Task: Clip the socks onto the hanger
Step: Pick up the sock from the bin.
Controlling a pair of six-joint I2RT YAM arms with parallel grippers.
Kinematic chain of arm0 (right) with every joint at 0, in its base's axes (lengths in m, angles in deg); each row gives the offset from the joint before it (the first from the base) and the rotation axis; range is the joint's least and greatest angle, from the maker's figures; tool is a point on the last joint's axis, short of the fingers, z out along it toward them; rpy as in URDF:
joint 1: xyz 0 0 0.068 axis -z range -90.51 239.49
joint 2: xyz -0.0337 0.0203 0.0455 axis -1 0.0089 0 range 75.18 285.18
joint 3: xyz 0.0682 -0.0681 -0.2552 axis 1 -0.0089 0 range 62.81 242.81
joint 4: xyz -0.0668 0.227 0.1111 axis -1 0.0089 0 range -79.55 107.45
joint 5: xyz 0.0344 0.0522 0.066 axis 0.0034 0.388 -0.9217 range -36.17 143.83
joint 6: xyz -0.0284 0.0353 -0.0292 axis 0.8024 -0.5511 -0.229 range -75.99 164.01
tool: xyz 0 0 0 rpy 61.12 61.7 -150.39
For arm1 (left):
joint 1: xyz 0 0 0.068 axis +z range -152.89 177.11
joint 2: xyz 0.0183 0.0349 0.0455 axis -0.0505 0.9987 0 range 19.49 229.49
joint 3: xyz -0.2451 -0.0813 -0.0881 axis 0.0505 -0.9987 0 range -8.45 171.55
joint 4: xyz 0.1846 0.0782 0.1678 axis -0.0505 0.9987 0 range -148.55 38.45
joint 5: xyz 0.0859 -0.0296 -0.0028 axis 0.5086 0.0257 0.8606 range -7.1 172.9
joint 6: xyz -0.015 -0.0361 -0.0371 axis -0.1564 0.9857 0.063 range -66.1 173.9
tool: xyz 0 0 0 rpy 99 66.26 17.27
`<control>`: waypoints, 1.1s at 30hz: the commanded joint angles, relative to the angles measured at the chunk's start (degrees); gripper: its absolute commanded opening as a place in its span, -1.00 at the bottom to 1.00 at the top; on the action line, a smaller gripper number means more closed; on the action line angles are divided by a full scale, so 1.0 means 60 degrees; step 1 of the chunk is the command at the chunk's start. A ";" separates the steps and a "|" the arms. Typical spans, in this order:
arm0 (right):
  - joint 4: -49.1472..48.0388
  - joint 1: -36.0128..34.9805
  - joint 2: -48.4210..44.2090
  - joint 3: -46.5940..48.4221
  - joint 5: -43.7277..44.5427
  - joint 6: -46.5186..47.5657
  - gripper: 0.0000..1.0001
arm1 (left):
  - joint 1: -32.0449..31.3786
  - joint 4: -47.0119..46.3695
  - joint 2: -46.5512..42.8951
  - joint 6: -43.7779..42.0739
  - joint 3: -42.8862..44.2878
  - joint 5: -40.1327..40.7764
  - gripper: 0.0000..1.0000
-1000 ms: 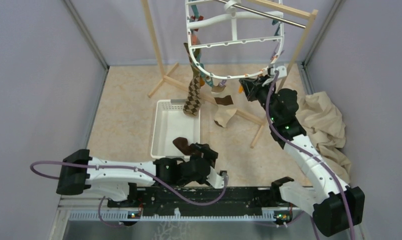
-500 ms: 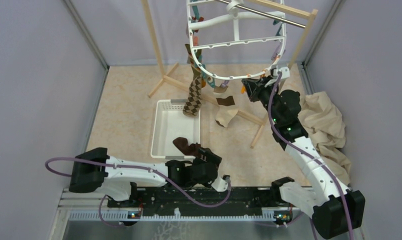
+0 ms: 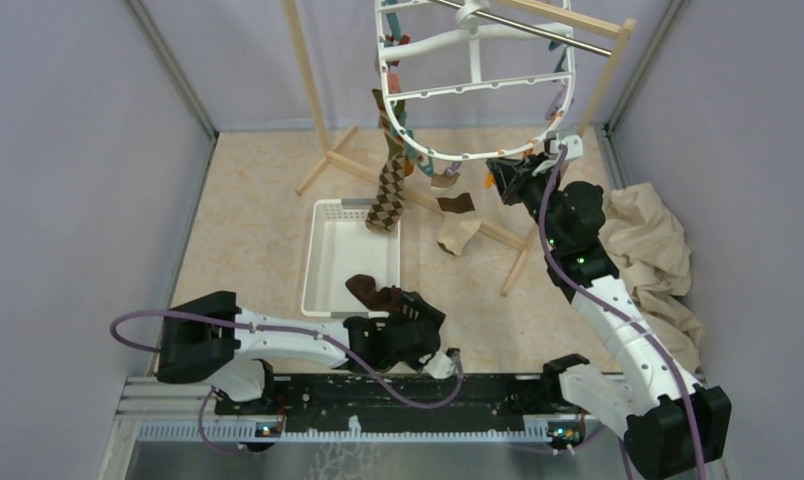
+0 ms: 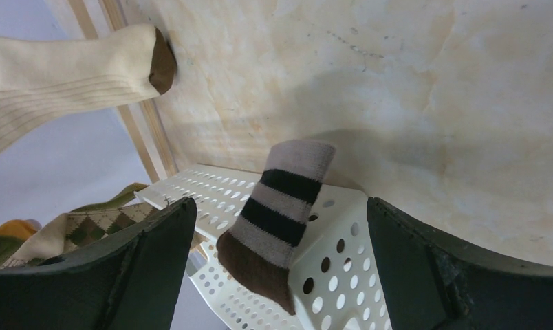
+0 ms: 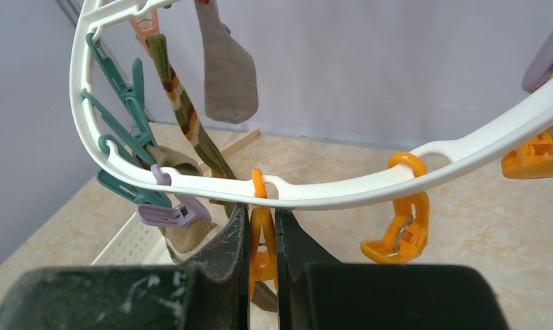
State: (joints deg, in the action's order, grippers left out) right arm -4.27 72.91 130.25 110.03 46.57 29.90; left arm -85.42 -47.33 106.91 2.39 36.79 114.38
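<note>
The white oval hanger hangs from the rack, its rim curving across the right wrist view. My right gripper is shut on an orange peg under that rim. Clipped to the hanger are an argyle sock, a cream-and-brown sock and a green-orange striped sock. A brown striped sock drapes over the tray's near edge. My left gripper is open just short of it, the sock showing between its fingers untouched.
The perforated white tray lies on the floor mat. The wooden rack with its metal bar holds the hanger. A big beige cloth is heaped at the right. More pegs, purple and orange, hang nearby.
The left arm's rear links have swung right while its gripper edged toward the striped sock. The hanger swayed and the cream-and-brown sock swung right. The right gripper kept its hold.
</note>
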 commanded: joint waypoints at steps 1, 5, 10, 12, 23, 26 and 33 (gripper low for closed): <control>-0.0006 0.0236 -0.0224 -0.0105 0.0405 -0.0124 -1.00 | 0.0378 -0.0369 0.0040 -0.0540 0.0042 0.0193 0.97; -0.0142 0.0252 -0.0172 -0.0147 0.0281 -0.0170 -1.00 | 0.0750 -0.0493 0.0195 -0.0788 0.0208 0.0331 0.96; -0.0194 0.0258 -0.0147 -0.0187 0.0243 -0.0184 -1.00 | 0.0848 -0.0858 0.0373 -0.1298 0.0115 0.0478 0.96; -0.0179 0.0267 -0.0179 -0.0202 0.0279 -0.0176 -1.00 | 0.0868 -0.1025 0.0445 -0.1380 0.0044 0.0524 0.96; -0.0296 0.0287 -0.0194 -0.0282 0.0021 -0.0316 -1.00 | 0.0951 -0.2240 0.0525 -0.2011 -0.0288 0.0926 0.79; -0.0318 0.0287 -0.0173 -0.0301 -0.0012 -0.0322 -1.00 | 0.0951 -0.2587 0.0431 -0.2264 -0.0400 0.1028 0.43; -0.0368 0.0287 -0.0029 -0.0268 -0.0045 -0.0380 -1.00 | 0.0923 -0.2562 0.0365 -0.1997 -0.0544 0.0979 -0.11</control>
State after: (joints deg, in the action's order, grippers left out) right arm -5.51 73.55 129.53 108.54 45.10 29.15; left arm -79.93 -61.27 110.12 -9.56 33.84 119.25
